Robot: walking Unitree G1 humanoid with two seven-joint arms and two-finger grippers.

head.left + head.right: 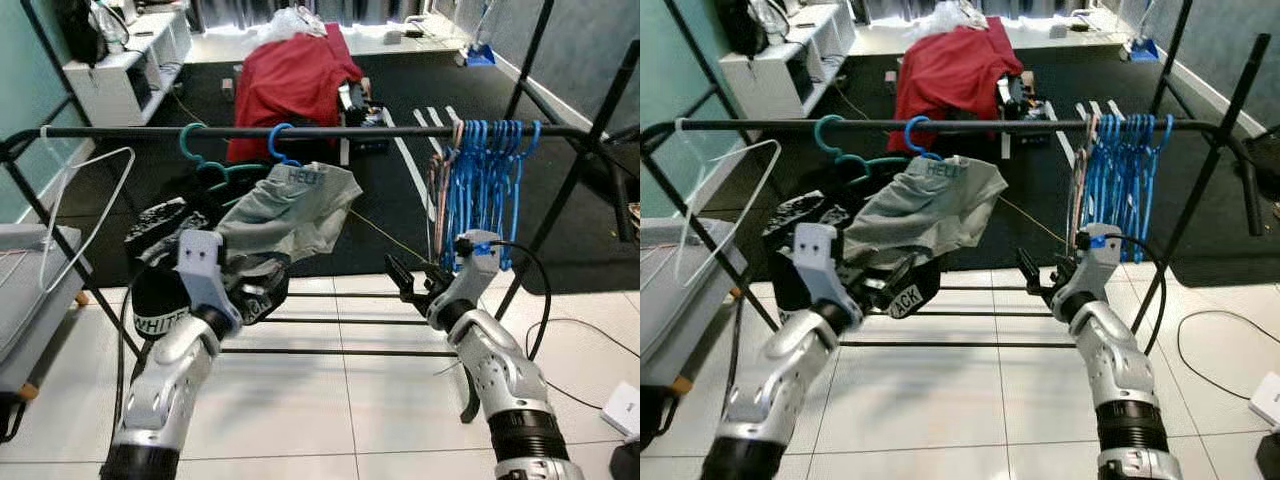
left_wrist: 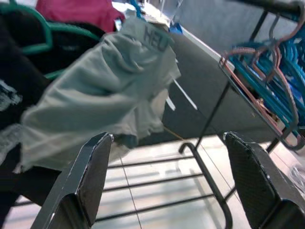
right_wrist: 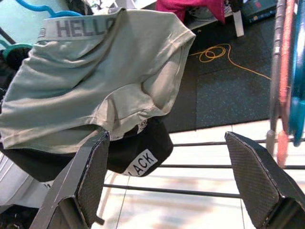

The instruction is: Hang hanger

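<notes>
A black rail (image 1: 380,131) crosses the drying rack. On it hangs a blue hanger (image 1: 279,143) with a grey-green garment (image 1: 290,210) marked HELLO. Beside it, a teal hanger (image 1: 192,148) carries a black garment (image 1: 160,290). A white wire hanger (image 1: 88,205) hangs at the rail's left end and a bunch of blue hangers (image 1: 487,185) at its right. My left gripper (image 2: 167,138) is open just below the grey-green garment (image 2: 105,90), holding nothing. My right gripper (image 1: 415,278) is open to the garment's right, below the rail, and is also empty (image 3: 167,136).
The rack's lower bars (image 1: 330,322) run across the tiled floor in front of me. A red cloth pile (image 1: 300,70) lies on the dark carpet behind the rack. White shelves (image 1: 125,75) stand at the back left, a grey unit (image 1: 30,285) at my left. A cable (image 1: 585,330) trails on the right.
</notes>
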